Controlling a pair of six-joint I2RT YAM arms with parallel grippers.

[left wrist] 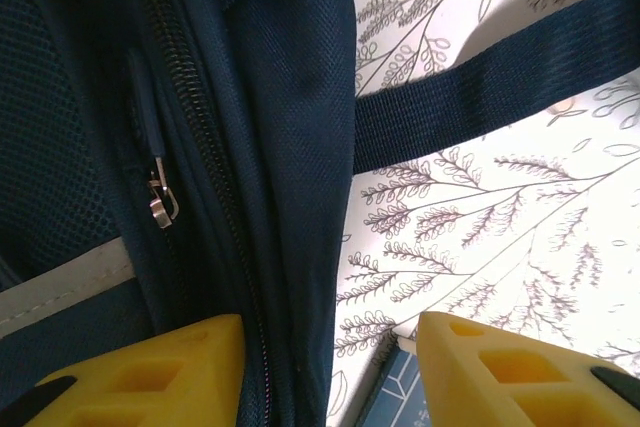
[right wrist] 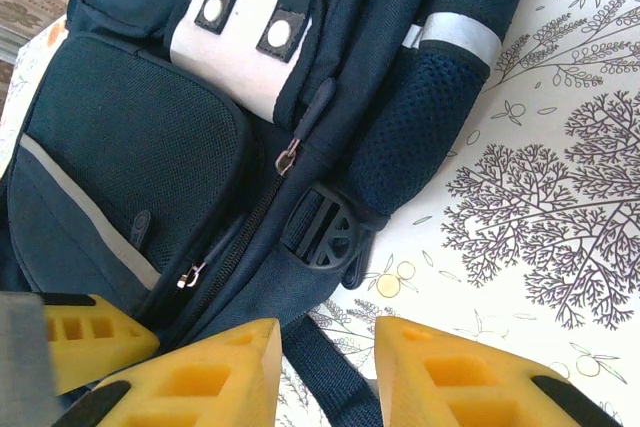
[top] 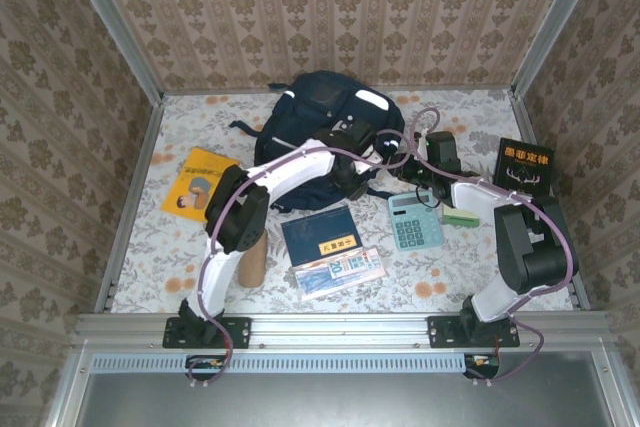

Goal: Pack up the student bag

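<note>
Left fingers (left wrist: 150,377) and right fingers (right wrist: 460,377) are parted, empty. The zip pull (left wrist: 160,205) ahead could be missed, bag (left wrist: 290,97) fabric pinched instead.

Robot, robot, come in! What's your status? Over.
Left gripper open, right gripper open, both at the student bag. Zipper looks shut. Strap lies under right gripper.
</note>
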